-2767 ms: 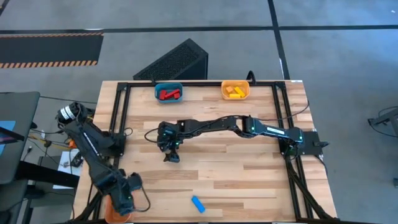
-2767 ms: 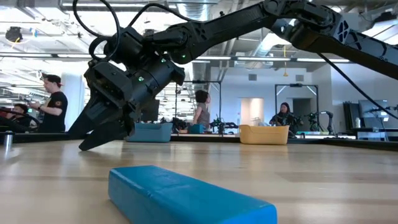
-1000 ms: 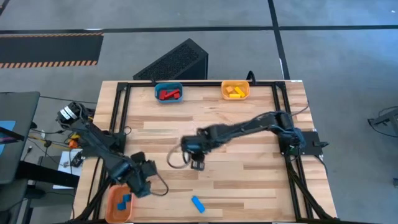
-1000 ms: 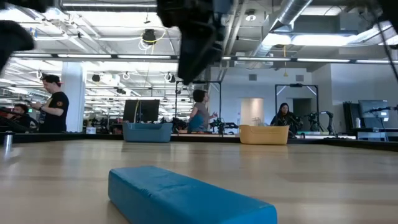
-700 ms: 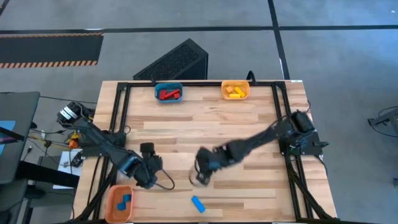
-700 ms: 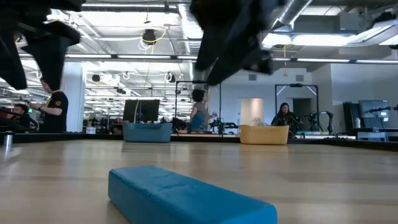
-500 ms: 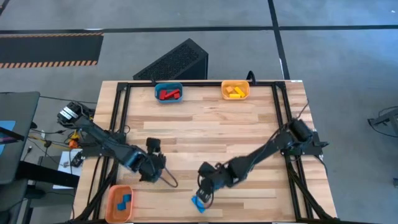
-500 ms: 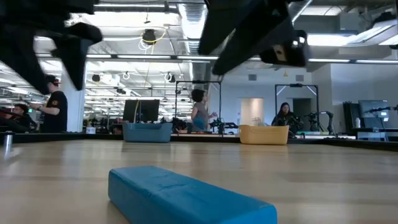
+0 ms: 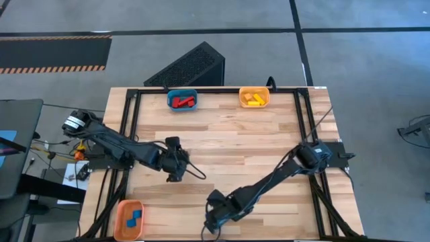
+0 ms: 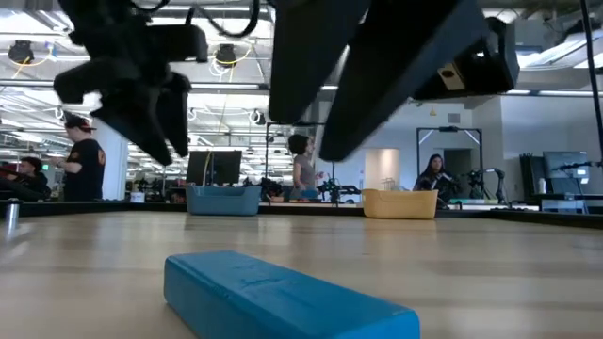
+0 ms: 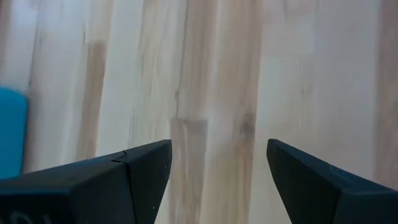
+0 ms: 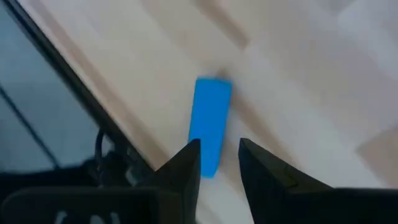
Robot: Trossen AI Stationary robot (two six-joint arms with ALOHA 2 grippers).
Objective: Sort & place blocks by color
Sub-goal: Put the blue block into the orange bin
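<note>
One blue bar block [image 12: 210, 124] lies flat on the wooden table [image 9: 269, 148] near its front edge; in the high view we cannot see it, since the right arm covers that spot. Right gripper [image 12: 219, 163] hangs just above the bar's near end, fingers part-spread with a narrow gap, gripping nothing. We see the bar large in the low view [image 10: 283, 297], clear of both arms. Left gripper [image 11: 217, 165] is over bare boards at the table's left-middle [image 9: 176, 171], fingers spread wide and empty. Orange bin [image 9: 129, 219] at the front-left corner holds blue blocks [image 9: 134, 217]. Blue bin [image 9: 182, 99] at the back edge holds red blocks [image 9: 181, 102]; orange bin beside it [image 9: 254, 98] holds yellow blocks [image 9: 253, 99]. People [image 10: 303, 169] stand in the room beyond.
</note>
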